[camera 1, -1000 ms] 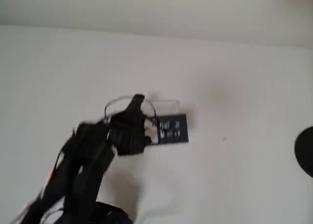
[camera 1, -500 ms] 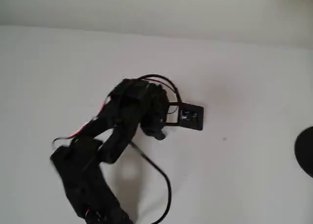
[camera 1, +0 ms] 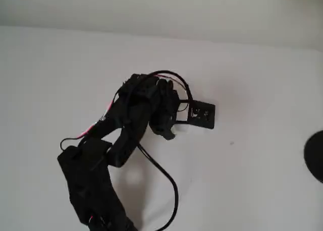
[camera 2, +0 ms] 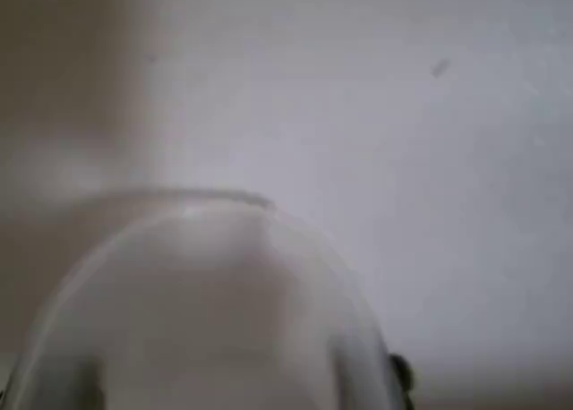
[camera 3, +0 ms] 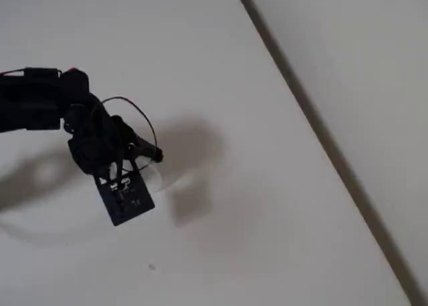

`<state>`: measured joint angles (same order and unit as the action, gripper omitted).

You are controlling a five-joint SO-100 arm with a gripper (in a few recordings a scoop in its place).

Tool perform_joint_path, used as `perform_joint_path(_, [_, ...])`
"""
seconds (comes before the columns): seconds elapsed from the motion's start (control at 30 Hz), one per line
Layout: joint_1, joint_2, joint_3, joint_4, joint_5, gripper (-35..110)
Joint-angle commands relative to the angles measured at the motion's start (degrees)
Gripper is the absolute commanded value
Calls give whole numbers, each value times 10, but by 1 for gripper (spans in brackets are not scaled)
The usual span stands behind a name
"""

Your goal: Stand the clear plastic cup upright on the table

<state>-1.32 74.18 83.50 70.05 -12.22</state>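
The clear plastic cup (camera 2: pixel 206 311) looms close in the wrist view as a pale see-through dome with a thin curved edge. In the fixed view it is only a faint whitish outline (camera 3: pixel 164 178) beside the fingers. My black gripper (camera 1: pixel 169 121) is held over the middle of the white table (camera 1: pixel 252 90) with its black board (camera 1: pixel 202 115) sticking out to the right. In the fixed view the gripper (camera 3: pixel 144 159) hangs above its own shadow, with the board (camera 3: pixel 126 199) below it. The jaws appear shut on the cup, though the fingers themselves are hard to make out.
A dark round object (camera 1: pixel 315 155) is cut off by the right edge of the overhead view. A pale wall strip (camera 1: pixel 151 6) runs beyond the table's far edge. A black cable (camera 1: pixel 166 180) loops down from the arm. A small speck (camera 1: pixel 232 142) marks the table.
The arm has come down low over the table and turned, and the gripper and board have shifted right. The cup's outline, plain a second ago, is hardly visible from overhead now.
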Motion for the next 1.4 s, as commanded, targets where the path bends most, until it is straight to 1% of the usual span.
perform_joint_path(0.0, [-4, 129, -20, 8, -86, 5])
perform_joint_path(0.17, [22, 200, -16, -14, -223, 5])
perform_joint_path(0.3, [53, 243, -7, -57, -311, 5])
perform_joint_path(0.43, [82, 313, 63, -156, -381, 5])
perform_joint_path(0.6, [99, 376, 151, -251, -434, 5])
perform_joint_path(0.7, [102, 437, 270, -363, -473, 6])
perform_joint_path(0.8, [98, 480, 368, -440, -503, 6])
perform_joint_path(1.0, [69, 538, 571, -630, -564, 6])
perform_joint_path(1.07, [55, 547, 640, -709, -591, 6])
perform_joint_path(1.2, [31, 521, 737, -854, -644, 6])
perform_joint_path(1.37, [18, 405, 790, -1037, -703, 6])
